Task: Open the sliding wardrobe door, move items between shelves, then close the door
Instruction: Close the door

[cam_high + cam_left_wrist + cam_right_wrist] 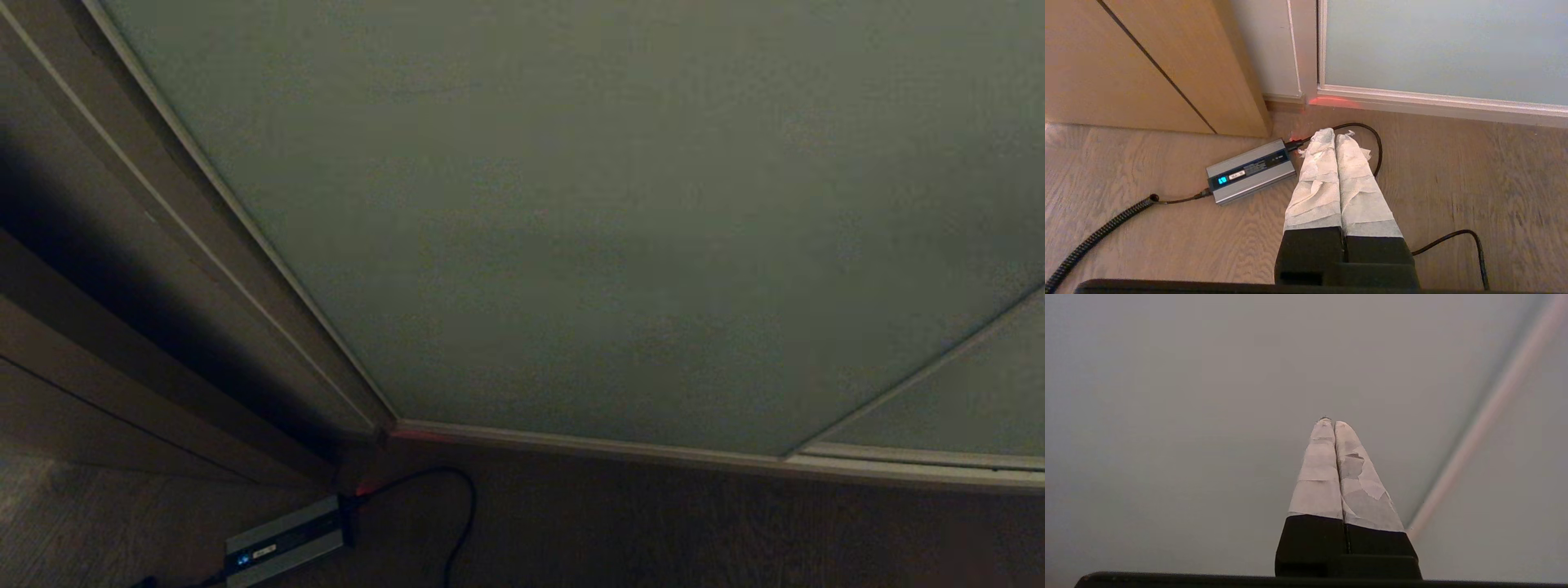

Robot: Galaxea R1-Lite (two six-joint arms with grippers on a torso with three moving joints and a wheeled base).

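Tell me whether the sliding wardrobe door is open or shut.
Shut: the sliding wardrobe door fills the opening, its cream edge strip against the frame at the left; no shelves show.

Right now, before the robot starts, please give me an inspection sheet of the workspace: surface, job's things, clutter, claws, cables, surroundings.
Surface: wooden floor, bare apart from the items below.
Job's things: sliding wardrobe door is shut, its pale grey-green panel filling the head view; toys and shelves: nothing seen.
Clutter: grey power adapter lying on the floor near the door's corner, with a lit blue display.
Claws: left claw shut, empty, pointing down over the floor by the adapter; right claw shut, empty, pointing at the door panel.
Cables: black cable looping from the adapter; coiled cable on its other end.
Surroundings: brown wooden panel beside the wardrobe.
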